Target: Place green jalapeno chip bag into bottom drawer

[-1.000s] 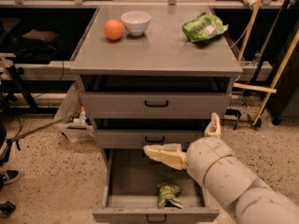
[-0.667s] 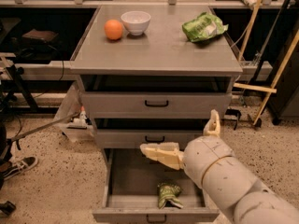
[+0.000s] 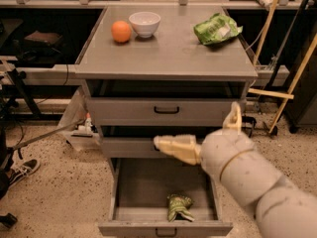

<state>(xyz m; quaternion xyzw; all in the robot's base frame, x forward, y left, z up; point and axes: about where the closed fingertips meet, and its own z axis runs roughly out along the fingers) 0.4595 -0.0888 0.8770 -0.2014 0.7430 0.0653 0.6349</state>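
Observation:
The green jalapeno chip bag (image 3: pixel 179 207), crumpled olive-green foil, lies inside the open bottom drawer (image 3: pixel 143 185), near its front wall. My gripper (image 3: pixel 196 124) is open and empty, above the drawer, in front of the middle drawer's front. One pale finger (image 3: pixel 174 148) points left; the other (image 3: pixel 233 117) points up. My arm fills the lower right and hides the drawer's back right corner.
On the cabinet top (image 3: pixel 168 53) are an orange (image 3: pixel 121 31), a white bowl (image 3: pixel 144 24) and a brighter green bag (image 3: pixel 217 29). The two upper drawers (image 3: pixel 166 110) are shut. Wooden poles (image 3: pixel 292 78) lean at the right. A shoe (image 3: pixel 20 170) and cables lie at the left.
My gripper has risen a little above the open drawer, still open. The chip bag has stayed in the drawer. A shoe has stayed in view at the left.

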